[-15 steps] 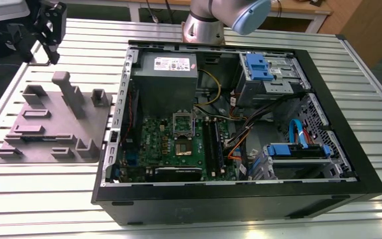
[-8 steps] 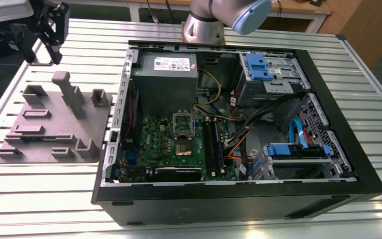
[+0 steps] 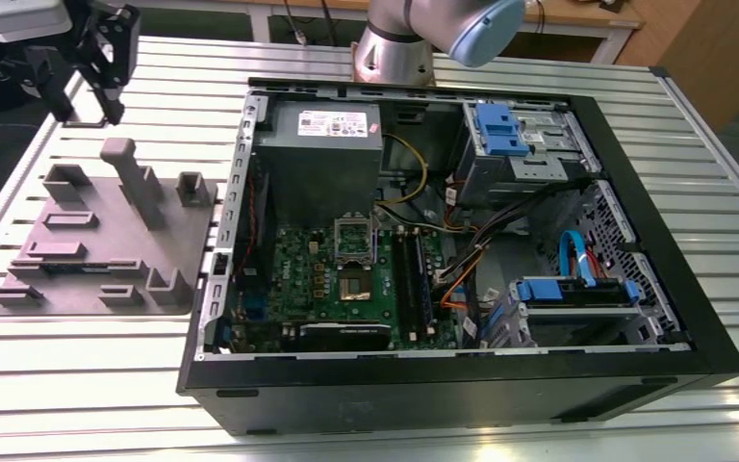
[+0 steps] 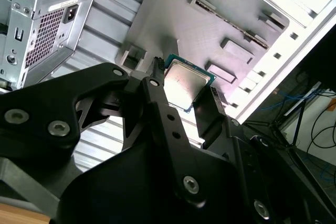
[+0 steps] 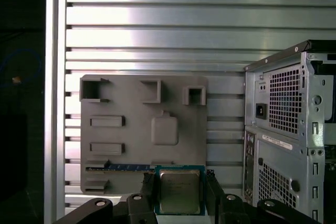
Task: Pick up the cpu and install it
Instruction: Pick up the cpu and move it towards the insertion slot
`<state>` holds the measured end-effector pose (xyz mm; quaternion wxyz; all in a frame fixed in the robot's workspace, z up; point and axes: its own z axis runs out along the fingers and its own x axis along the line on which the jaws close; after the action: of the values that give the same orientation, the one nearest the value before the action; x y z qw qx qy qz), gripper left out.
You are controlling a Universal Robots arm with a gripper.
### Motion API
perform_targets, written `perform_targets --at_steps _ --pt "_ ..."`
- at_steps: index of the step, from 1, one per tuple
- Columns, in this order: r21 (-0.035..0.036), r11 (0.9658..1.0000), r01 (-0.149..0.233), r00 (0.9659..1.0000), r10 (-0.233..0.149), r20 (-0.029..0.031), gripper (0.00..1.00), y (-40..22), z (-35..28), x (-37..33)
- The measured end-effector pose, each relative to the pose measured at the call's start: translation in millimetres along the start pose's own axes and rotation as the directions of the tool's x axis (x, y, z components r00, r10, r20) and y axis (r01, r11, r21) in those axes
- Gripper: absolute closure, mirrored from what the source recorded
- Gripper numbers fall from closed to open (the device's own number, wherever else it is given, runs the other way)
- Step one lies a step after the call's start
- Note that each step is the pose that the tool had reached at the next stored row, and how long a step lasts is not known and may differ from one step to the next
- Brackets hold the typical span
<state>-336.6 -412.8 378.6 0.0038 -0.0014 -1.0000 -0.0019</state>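
Exterior view: the open case (image 3: 472,377) holds a green motherboard (image 3: 344,279) and a power supply (image 3: 324,144). The gripper (image 3: 88,82) hangs over the table (image 3: 62,385), past the grey tray (image 3: 100,241) at the exterior view's left, clear of the case.

Second wrist view: the fingers (image 4: 157,90) pinch the cpu (image 4: 184,83) by its edges, above the tray.

First wrist view: the cpu is clamped over the tray's edge, with the case wall well aside.

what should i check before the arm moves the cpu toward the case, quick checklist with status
1. cpu clamped in the gripper: ok
2. cpu clear of the grey tray: ok
3. cpu level in the grip: cannot tell
4. case side open, motherboard exposed: ok
5. no cable lying across the socket: ok
6. cpu corner mark matching the socket: cannot tell
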Motion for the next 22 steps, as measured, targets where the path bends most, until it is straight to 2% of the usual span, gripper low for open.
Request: perform_targets --at_steps 5,6,7,22 --pt "0.0000 1.0000 0.000 1.0000 0.000 0.0000 0.53 0.0 0.0 -1.6" --pt "0.0000 1.0000 0.000 1.0000 0.000 -0.0001 0.53 0.0 -0.1 -12.3" --pt "0.0000 1.0000 0.000 1.0000 0.000 0.0000 0.53 0.0 -0.1 -15.1" --pt "0.0000 1.0000 0.000 1.0000 0.000 0.0000 0.53 0.1 -0.2 -21.1"
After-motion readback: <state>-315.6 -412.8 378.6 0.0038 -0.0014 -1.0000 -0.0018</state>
